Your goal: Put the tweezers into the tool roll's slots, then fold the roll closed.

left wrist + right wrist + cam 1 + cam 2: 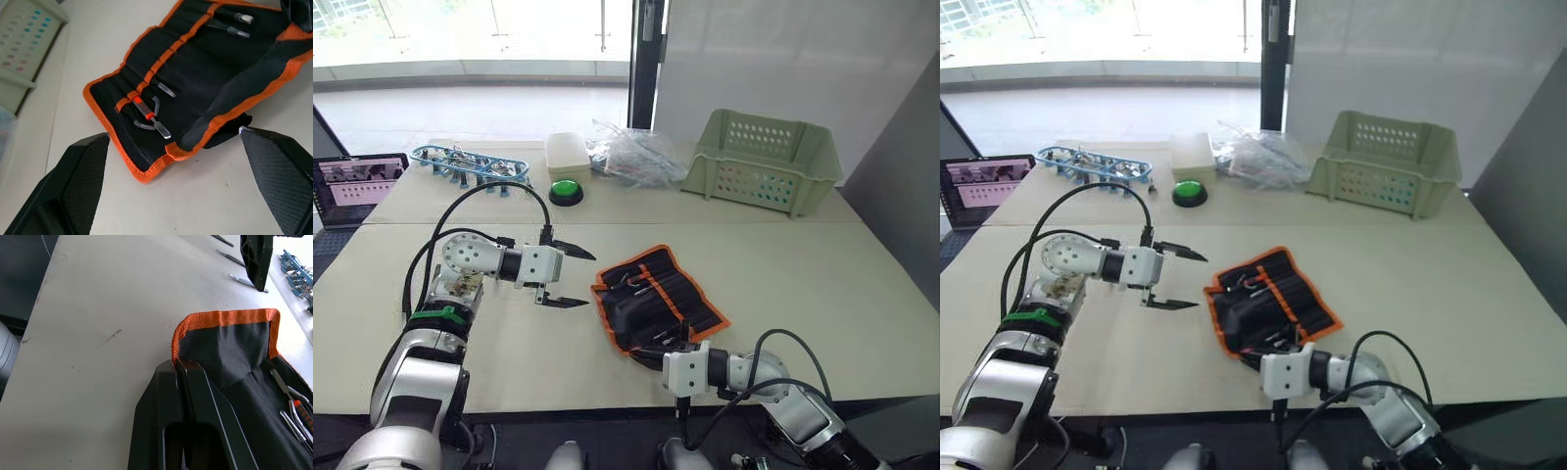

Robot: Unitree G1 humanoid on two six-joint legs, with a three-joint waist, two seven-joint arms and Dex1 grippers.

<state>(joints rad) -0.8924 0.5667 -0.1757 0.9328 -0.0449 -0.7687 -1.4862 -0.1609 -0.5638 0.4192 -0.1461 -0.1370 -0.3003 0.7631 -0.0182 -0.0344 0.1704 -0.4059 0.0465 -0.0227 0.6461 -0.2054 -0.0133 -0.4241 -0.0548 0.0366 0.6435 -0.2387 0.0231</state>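
On the left half of the table [862, 284], the left gripper [567, 276] hovers with its fingers spread wide, aimed at the tool roll [656, 294], presumably ready to steady it. Centre: the roll lies partly open, tools [151, 112] tucked in its slots. Right: the right gripper [180, 374] has its fingers pinched shut on the roll's orange-edged near flap, lifting it, likely to begin the fold.
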